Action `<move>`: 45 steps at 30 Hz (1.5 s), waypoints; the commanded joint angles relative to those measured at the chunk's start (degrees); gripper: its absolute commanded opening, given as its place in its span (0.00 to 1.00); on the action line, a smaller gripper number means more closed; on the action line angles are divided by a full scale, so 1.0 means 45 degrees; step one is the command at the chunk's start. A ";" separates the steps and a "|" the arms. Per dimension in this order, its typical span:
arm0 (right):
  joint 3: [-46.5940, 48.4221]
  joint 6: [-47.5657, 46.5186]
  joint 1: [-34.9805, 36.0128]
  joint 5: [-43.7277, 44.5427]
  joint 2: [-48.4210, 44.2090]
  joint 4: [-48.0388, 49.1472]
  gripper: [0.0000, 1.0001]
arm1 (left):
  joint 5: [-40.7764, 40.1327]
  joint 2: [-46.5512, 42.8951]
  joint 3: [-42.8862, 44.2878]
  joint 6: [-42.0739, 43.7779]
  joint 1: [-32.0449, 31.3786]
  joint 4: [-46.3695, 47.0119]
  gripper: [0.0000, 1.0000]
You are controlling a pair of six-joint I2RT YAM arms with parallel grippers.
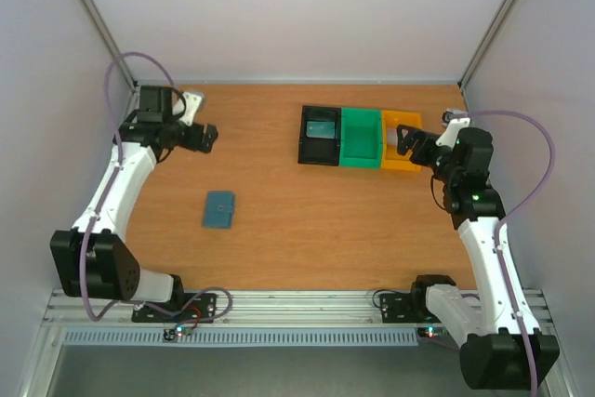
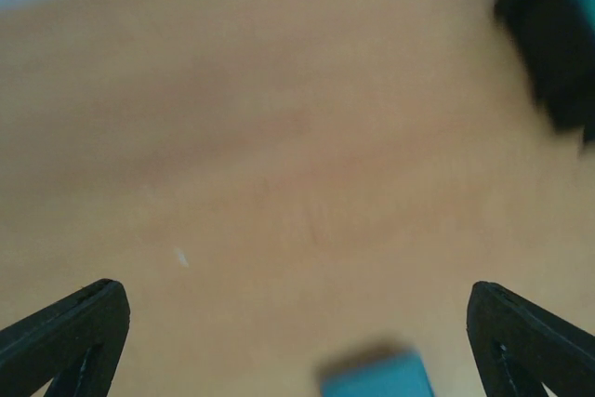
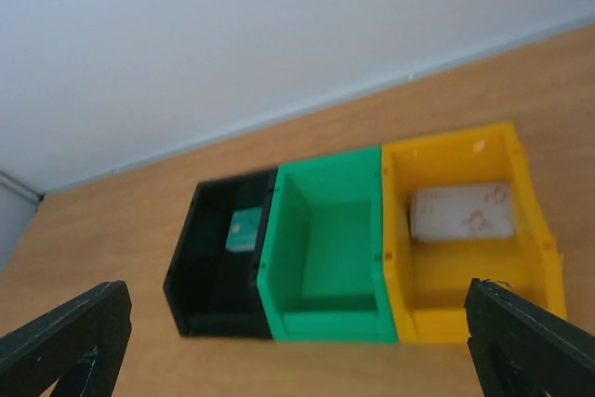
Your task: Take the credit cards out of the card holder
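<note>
The card holder (image 1: 219, 209) lies folded shut on the wooden table, left of centre; its blurred blue edge also shows at the bottom of the left wrist view (image 2: 376, 377). No red credit cards are in view. My left gripper (image 1: 203, 137) is open and empty, above the table beyond the holder; in its own view (image 2: 296, 287) the fingers stand wide apart. My right gripper (image 1: 409, 141) is open and empty, high above the yellow bin; in its own view (image 3: 297, 285) it looks over the bins.
A black bin (image 1: 320, 135), a green bin (image 1: 361, 137) and a yellow bin (image 1: 400, 141) stand in a row at the back. The black bin holds a small teal card-like thing (image 3: 244, 230). The yellow bin holds a flat white printed thing (image 3: 462, 211). The green bin (image 3: 325, 258) is empty.
</note>
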 commanded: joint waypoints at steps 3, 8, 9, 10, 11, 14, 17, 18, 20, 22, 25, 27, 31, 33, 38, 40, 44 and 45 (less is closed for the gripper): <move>0.0051 0.0458 0.0168 -0.0821 -0.0595 -0.3187 0.98 | 0.0372 0.2146 -0.0940 0.2091 0.0064 -0.6522 0.99; -0.0237 0.0376 0.0887 -0.1052 -0.0875 -0.3867 0.98 | 0.0209 0.3853 -0.1371 0.1829 0.0063 -0.6108 0.98; -0.0259 0.0361 0.1004 -0.1147 -0.0917 -0.3955 0.98 | 0.0337 0.4140 -0.1330 0.1770 0.0065 -0.5978 0.96; -0.0257 0.0339 0.1092 -0.1210 -0.0934 -0.4049 0.97 | 0.0490 0.4518 -0.1238 0.1706 0.0056 -0.5861 0.95; -0.0251 0.0307 0.1178 -0.1213 -0.0951 -0.4126 0.97 | 0.0900 0.4933 -0.1060 0.1559 0.0057 -0.5817 0.92; -0.0114 0.0173 0.1353 -0.1304 -0.1044 -0.4423 0.95 | 0.1854 0.6190 -0.0443 0.1260 -0.0004 -0.6026 0.79; 0.0001 0.0060 0.1482 -0.1256 -0.1381 -0.4578 0.95 | 0.1584 0.6530 -0.0553 0.1204 -0.0347 -0.5802 0.75; -0.0007 0.0072 0.1527 -0.1188 -0.1520 -0.4574 0.95 | 0.1461 0.6603 -0.0645 0.1221 -0.0491 -0.5734 0.74; -0.0035 0.0120 0.1562 -0.1032 -0.1743 -0.4529 0.95 | 0.1488 0.6817 -0.0642 0.1256 -0.0752 -0.5711 0.68; -0.0036 0.0181 0.1601 -0.0896 -0.1874 -0.4532 0.94 | 0.1727 0.6953 -0.0518 0.1214 -0.1041 -0.5656 0.60; -0.0033 0.0379 0.1769 -0.0785 -0.1903 -0.4587 0.92 | 0.1927 0.7002 -0.0403 0.1222 -0.1738 -0.5569 0.51; -0.0088 0.0478 0.2063 -0.0635 -0.1884 -0.4626 0.92 | 0.1990 0.6998 -0.0424 0.1238 -0.2078 -0.5591 0.47; -0.0251 0.0543 0.3059 0.0134 -0.1628 -0.4812 0.92 | 0.2338 0.6841 -0.0685 0.1345 -0.2364 -0.5631 0.36; -0.0306 0.0611 0.3669 0.0573 -0.1396 -0.4825 0.92 | 0.2501 0.6755 -0.0915 0.1374 -0.2411 -0.5545 0.27; -0.0218 0.0867 0.5469 0.1196 -0.0357 -0.4638 0.93 | 0.3129 0.6764 -0.1200 0.1396 -0.2500 -0.5448 0.01; -0.0175 0.1014 0.6162 0.1103 0.0159 -0.4450 0.93 | 0.3398 0.6741 -0.1257 0.1413 -0.2515 -0.5451 0.00; -0.0168 0.1247 0.7486 0.0190 0.1184 -0.3879 0.93 | 0.4192 0.6204 -0.1138 0.1438 -0.2515 -0.5509 0.00; -0.0196 0.1275 0.7720 -0.0274 0.1396 -0.3595 0.93 | 0.4436 0.5960 -0.1021 0.1421 -0.2510 -0.5549 0.00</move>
